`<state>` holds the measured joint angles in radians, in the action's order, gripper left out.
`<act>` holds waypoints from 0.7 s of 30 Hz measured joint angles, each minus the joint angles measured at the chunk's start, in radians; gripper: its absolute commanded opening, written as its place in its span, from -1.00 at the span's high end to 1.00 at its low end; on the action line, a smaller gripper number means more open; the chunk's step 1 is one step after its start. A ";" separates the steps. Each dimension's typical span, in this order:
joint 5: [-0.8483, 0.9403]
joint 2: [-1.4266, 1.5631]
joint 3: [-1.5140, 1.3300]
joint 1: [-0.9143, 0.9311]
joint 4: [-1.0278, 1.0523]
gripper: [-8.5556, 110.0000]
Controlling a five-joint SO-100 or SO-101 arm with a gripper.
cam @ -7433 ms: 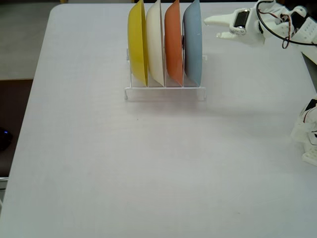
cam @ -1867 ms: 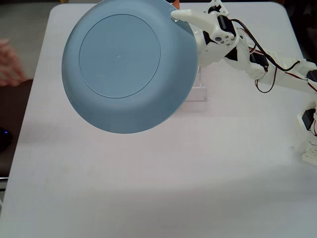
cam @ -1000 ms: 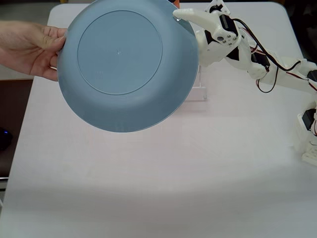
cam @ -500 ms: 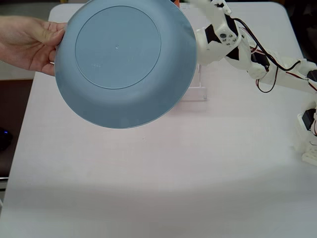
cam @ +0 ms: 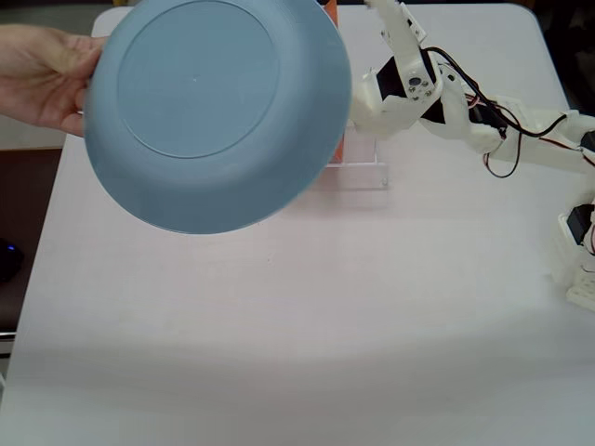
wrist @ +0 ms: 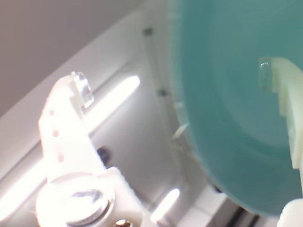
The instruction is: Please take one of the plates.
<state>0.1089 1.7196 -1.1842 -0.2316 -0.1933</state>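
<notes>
One round matte blue-grey plate [cam: 214, 111] in hand [cam: 42, 74]; end effector [wrist: 175, 90] spread wide, prob. clear of rim.

Plate held up by a hand, arm alongside

The blue-grey plate [cam: 218, 110] fills the upper left, its underside and base ring facing the camera, held at its left rim by a hand [cam: 42, 74] coming in from the left edge. The white arm [cam: 483, 130] reaches in from the right; its gripper [cam: 361, 37] sits just beside the plate's right rim with one finger [cam: 395, 26] pointing up, the jaws apart. A clear rack [cam: 358, 172] and an orange sliver [cam: 337, 149] peek out below the plate on the white table [cam: 325, 334]
</notes>
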 measured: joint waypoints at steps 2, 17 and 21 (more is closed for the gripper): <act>-0.017 0.060 -0.041 0.006 0.061 0.07; -0.074 0.604 -0.603 0.089 0.235 0.09; -0.084 0.738 -0.739 0.107 0.265 0.09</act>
<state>0.0245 2.4574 -1.9236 -0.1243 0.0721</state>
